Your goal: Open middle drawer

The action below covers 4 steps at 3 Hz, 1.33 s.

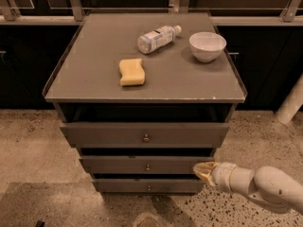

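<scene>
The middle drawer is a slim grey-brown front with a small round metal knob at its centre. It sits between the taller top drawer and the narrower bottom drawer. My gripper, yellowish at the tip of a white arm, comes in from the lower right. It is at the right end of the middle drawer's front, well to the right of the knob. All three drawers look shut or nearly shut.
On the cabinet top lie a yellow sponge, a plastic bottle on its side and a white bowl. Dark cabinets stand behind. A white post stands at the right. The floor is speckled.
</scene>
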Tool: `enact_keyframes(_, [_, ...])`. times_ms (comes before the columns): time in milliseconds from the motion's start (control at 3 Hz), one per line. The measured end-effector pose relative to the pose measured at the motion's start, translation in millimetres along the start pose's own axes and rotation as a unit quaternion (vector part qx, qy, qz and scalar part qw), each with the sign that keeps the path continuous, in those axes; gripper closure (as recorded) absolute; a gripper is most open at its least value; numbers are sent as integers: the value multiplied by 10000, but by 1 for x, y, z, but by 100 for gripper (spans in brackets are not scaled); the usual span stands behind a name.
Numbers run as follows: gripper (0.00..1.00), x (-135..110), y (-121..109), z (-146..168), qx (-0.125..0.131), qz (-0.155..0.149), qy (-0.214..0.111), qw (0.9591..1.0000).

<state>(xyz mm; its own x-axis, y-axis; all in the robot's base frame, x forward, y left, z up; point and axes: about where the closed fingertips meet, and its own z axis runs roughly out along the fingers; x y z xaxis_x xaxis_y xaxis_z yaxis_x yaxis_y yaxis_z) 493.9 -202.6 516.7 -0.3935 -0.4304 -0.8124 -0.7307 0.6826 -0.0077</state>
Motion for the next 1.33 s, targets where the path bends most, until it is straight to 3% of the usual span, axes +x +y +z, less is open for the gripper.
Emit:
enact_keyframes(333, [100, 16, -17, 37, -73, 94, -78, 9999])
enact_keyframes(667, [100, 16, -18, 37, -68, 93, -84, 9999])
enact_keyframes(1333, [100, 20, -47, 66, 200, 166, -257, 9993])
